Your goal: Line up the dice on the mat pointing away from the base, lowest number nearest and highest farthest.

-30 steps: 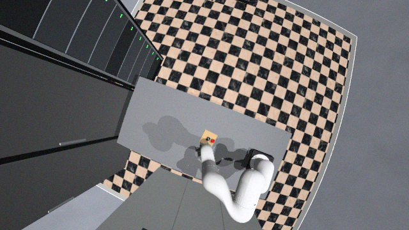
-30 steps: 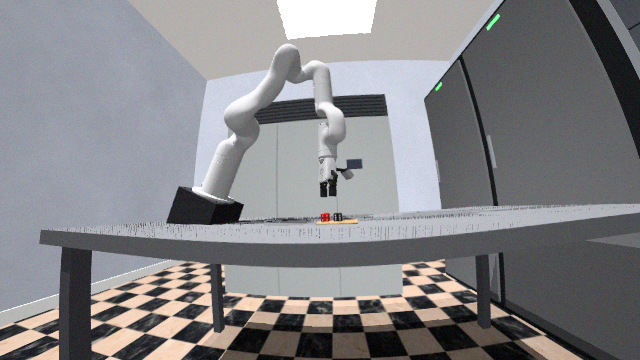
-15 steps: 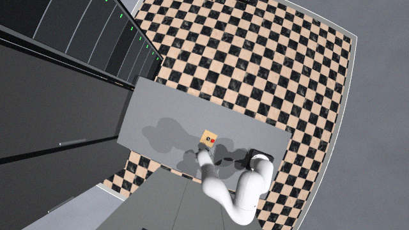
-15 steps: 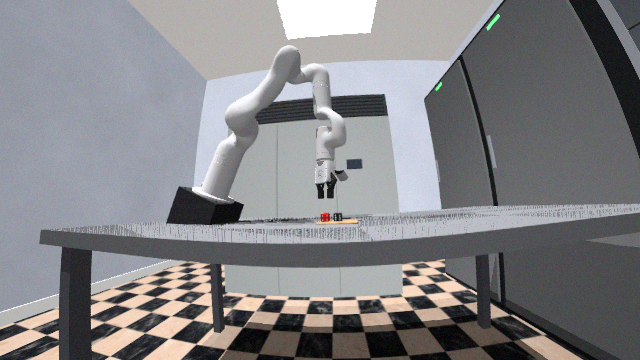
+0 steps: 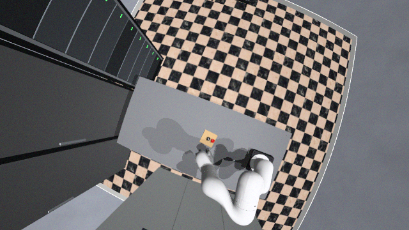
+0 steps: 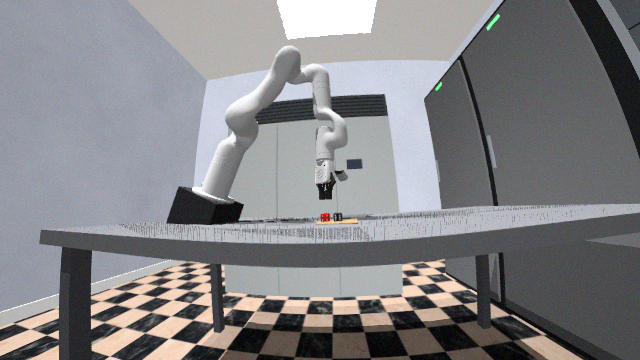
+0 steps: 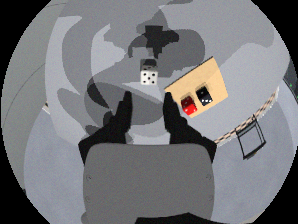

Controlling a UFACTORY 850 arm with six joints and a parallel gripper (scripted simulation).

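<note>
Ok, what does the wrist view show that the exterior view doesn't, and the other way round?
Only the wrist view: a white die with black pips, five on top, lying off the mat.

Only the exterior view: the black base block, the white jointed arm and the bright ceiling panel.

Both: a red die and a black die on the flat tan mat, plus the black jaws.

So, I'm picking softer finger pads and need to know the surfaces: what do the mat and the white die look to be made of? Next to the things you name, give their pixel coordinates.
The mat [image 5: 205,133] [image 6: 352,221] [image 7: 216,75] looks like matte wood, cork or card: even tan, thin straight edges, no visible gloss; which one stays open. The white die [image 7: 149,77] seems to be hard plastic, smooth, with crisp edges and dark pips, though resin could look alike.
</note>
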